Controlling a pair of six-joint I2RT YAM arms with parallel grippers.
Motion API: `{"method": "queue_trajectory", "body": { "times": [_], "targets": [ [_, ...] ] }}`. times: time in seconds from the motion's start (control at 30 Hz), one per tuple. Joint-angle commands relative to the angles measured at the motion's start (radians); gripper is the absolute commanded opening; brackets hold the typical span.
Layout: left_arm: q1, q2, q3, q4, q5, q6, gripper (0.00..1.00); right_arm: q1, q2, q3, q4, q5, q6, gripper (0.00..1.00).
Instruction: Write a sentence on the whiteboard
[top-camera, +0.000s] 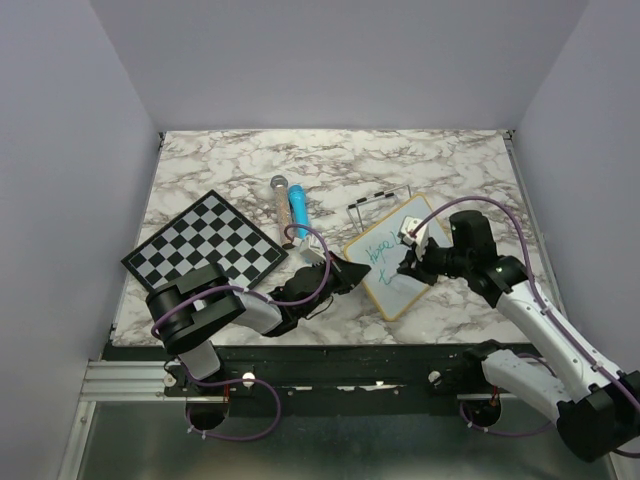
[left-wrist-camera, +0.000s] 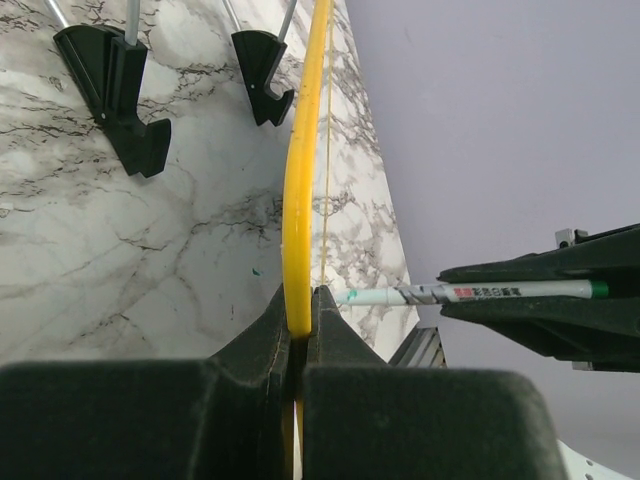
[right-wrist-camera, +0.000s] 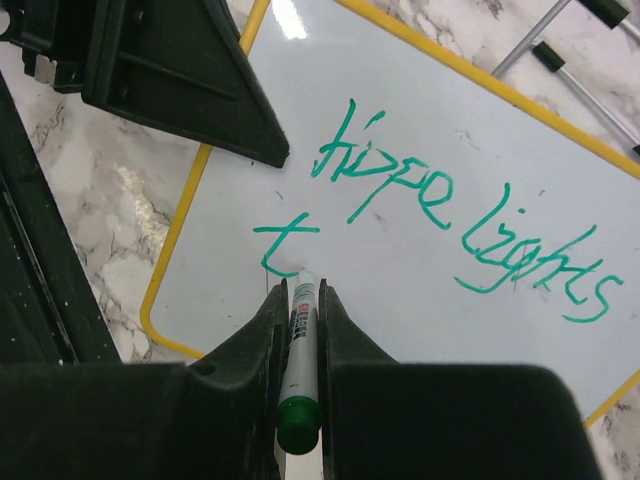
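Note:
The whiteboard (top-camera: 398, 262), with a yellowish frame, lies tilted at centre right. My left gripper (top-camera: 347, 272) is shut on the board's near-left edge; the left wrist view shows the yellow frame (left-wrist-camera: 298, 200) pinched between its jaws (left-wrist-camera: 300, 312). My right gripper (top-camera: 410, 262) is shut on a green-capped white marker (right-wrist-camera: 300, 345), its tip touching the board (right-wrist-camera: 420, 110). The sentence (right-wrist-camera: 455, 215) in green reads "Hope lights" on the first line. A single "t" (right-wrist-camera: 283, 245) starts the second line, right at the marker tip. The marker also shows in the left wrist view (left-wrist-camera: 470, 293).
A black-and-white chessboard (top-camera: 205, 243) lies at the left. A blue tube (top-camera: 299, 210) and a brown grey-capped cylinder (top-camera: 281, 200) lie behind the left gripper. A wire stand with black feet (top-camera: 375, 200) sits behind the board and shows in the left wrist view (left-wrist-camera: 120, 80).

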Motion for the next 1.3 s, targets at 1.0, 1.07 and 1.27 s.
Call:
{"method": "queue_trajectory", "body": {
  "times": [1.0,1.07,1.27],
  "targets": [
    [-0.005,0.003,-0.008,0.099,-0.006,0.003,0.0,-0.092,-0.015,0.029,0.049,-0.107,0.08,0.01],
    [-0.003,0.001,-0.008,0.099,-0.006,0.001,0.0,-0.092,-0.017,0.029,0.049,-0.104,0.08,0.0],
    [-0.005,0.001,-0.01,0.097,-0.01,0.001,0.0,-0.1,-0.014,0.027,0.049,-0.098,0.08,0.01]
  ]
}}
